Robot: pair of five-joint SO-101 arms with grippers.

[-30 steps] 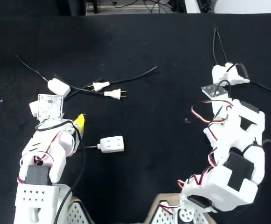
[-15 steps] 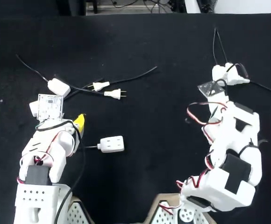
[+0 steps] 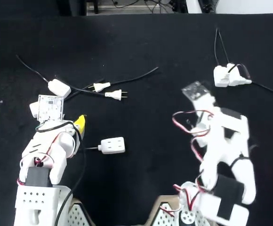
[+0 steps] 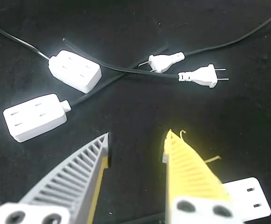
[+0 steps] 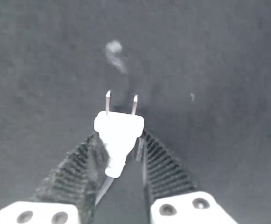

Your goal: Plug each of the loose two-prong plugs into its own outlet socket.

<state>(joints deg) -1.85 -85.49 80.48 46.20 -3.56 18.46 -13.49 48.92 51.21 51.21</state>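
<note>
The right arm's fingers (image 5: 166, 168) are clamping a white two-prong plug (image 5: 119, 126) by its body. Its long axis is running straight out from the wrist, with the prongs leading and the cord trailing back between the fingers. The plug is sitting over bare black worktop (image 5: 219, 56) (its height above the surface cannot be judged).

In the high view this arm is standing right of centre, apart from a white outlet socket (image 3: 222, 75) lying with a plug body against it at the far right.

The left arm's fingers (image 4: 187, 172) are standing apart and gripping nothing. Beyond them two loose plugs are lying close together, both with long axes roughly across the worktop. The farther plug (image 3: 100, 86) is pointing its prongs left and the nearer plug (image 3: 115, 94) is pointing its prongs right.

Three white outlet sockets are lying around them:
- One socket (image 3: 59, 87) is just left of the plugs.
- A second socket (image 4: 32, 116) is beside the first.
- A third socket (image 3: 113, 145) is nearer the arm bases.
</note>
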